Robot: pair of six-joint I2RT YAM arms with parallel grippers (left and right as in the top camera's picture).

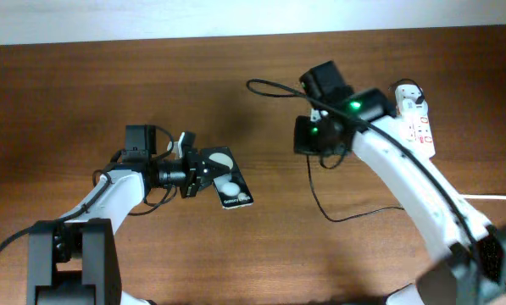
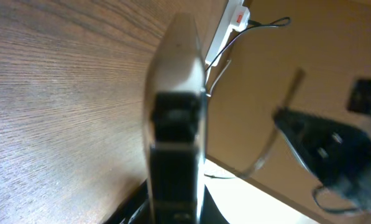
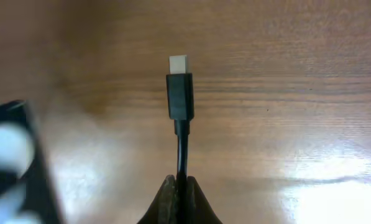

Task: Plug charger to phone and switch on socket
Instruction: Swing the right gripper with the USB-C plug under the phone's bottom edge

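With the left gripper [image 1: 197, 173] clenched on one long side of the phone [image 1: 233, 188] and the right gripper [image 3: 179, 185] pinching the charger [image 3: 179, 96] just behind its tip, well right of the phone, the tip should be squared to the phone's port before any push; the socket [image 1: 418, 125] lies farther right.

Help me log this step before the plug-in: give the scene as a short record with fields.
left gripper: shut on the phone
right gripper: shut on the charger, on its cable just behind the connector tip
connector tip: bare, not in the phone
socket: lying on the right side of the table, with no gripper on it
socket switch: too small to tell whether it is on or off
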